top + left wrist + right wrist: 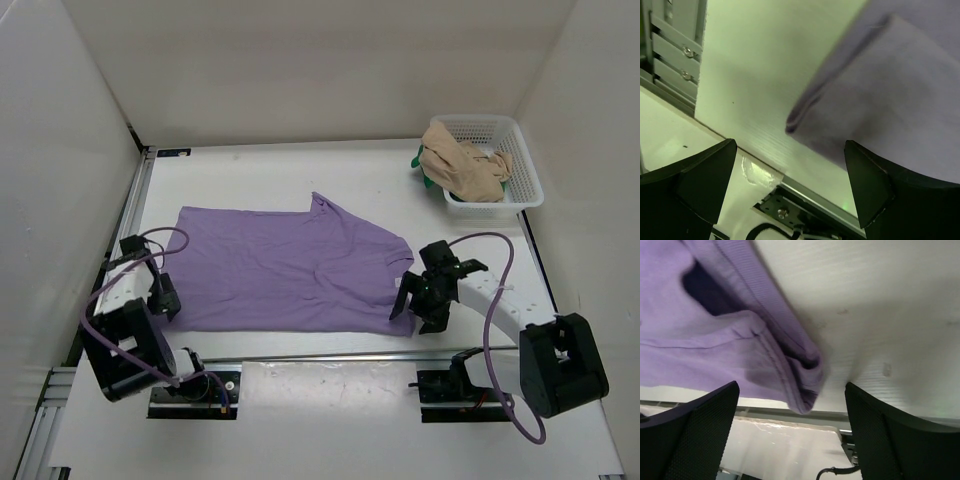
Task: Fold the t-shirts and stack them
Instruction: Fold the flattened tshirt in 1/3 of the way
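Lavender t-shirt [290, 270] spread flat on worktop [250, 175], long axis left to right. Left gripper [168, 297] beside near-left corner, right gripper [417, 305] at near-right end, the right one closer. Both jaws apart, empty.

White mesh basket [490, 210] — plastic, perhaps

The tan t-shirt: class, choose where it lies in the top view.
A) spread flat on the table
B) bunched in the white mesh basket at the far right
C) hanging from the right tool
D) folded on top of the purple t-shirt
B: the tan t-shirt sits crumpled inside the white mesh basket, while only the purple t-shirt lies spread on the table.
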Controlling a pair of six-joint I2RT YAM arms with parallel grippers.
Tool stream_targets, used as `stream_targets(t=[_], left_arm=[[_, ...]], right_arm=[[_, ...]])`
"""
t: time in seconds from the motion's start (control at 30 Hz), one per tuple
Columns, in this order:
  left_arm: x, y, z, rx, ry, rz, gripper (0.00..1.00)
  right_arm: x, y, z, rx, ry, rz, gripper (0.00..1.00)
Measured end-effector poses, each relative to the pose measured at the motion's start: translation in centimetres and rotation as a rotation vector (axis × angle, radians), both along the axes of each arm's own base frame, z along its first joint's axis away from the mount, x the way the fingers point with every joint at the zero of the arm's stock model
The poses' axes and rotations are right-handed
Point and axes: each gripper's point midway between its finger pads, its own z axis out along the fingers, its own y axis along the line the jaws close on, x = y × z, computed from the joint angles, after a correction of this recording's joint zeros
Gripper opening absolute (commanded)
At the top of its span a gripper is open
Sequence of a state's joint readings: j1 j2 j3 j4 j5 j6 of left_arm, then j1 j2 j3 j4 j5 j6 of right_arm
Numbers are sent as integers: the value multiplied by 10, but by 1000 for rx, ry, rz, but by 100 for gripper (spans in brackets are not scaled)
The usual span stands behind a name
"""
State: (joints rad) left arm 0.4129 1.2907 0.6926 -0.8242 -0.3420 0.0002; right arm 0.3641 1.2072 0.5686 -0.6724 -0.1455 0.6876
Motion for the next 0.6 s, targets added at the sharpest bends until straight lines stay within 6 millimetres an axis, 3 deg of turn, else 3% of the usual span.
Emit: stream_targets(t=[0.07, 0.13, 0.2, 0.23, 0.3, 0.33, 0.43, 0.5, 0.6], left_arm=[[-8, 4, -11, -15, 31, 39, 98], [-9, 6, -14, -30, 37, 56, 95], [-9, 5, -14, -41, 34, 59, 82], [-8, 4, -16, -53, 33, 59, 73], [-4, 1, -19, -80, 31, 56, 54], [-2, -1, -21, -98, 25, 55, 34], [4, -7, -26, -142, 13, 48, 10], [5, -9, -26, -153, 8, 42, 10], [5, -9, -26, -150, -10, 40, 10]], right_arm=[[1, 4, 0, 22, -2, 0, 72], [1, 8, -1, 43, 1, -4, 56], [0, 11, -4, 61, 4, -3, 45], [0, 13, -5, 70, 5, -2, 32], [-3, 14, -8, 81, 9, -4, 22], [-4, 14, -8, 84, 12, -11, 15], [-4, 12, -9, 76, 2, -22, 7], [-4, 10, -9, 65, -11, -26, 0], [-3, 5, -8, 37, -30, -47, 0]])
